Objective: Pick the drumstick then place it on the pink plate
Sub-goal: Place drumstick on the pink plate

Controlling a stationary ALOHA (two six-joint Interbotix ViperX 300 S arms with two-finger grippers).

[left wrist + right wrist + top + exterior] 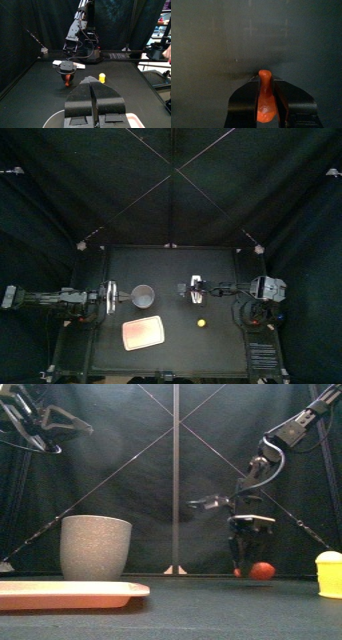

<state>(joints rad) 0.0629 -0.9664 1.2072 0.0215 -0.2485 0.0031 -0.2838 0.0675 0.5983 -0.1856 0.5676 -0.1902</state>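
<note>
Blk table, curtains, pink plate.

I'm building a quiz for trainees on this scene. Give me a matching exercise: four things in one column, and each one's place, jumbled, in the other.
Things:
1. drumstick
2. pink plate
3. grey cup
4. yellow toy

Places:
A. upright, behind the plate
B. flat at the front, nothing on it
C. between the jaws of the right end effector
D. loose, right of the plate

Pairs: 1-C, 2-B, 3-A, 4-D
</note>
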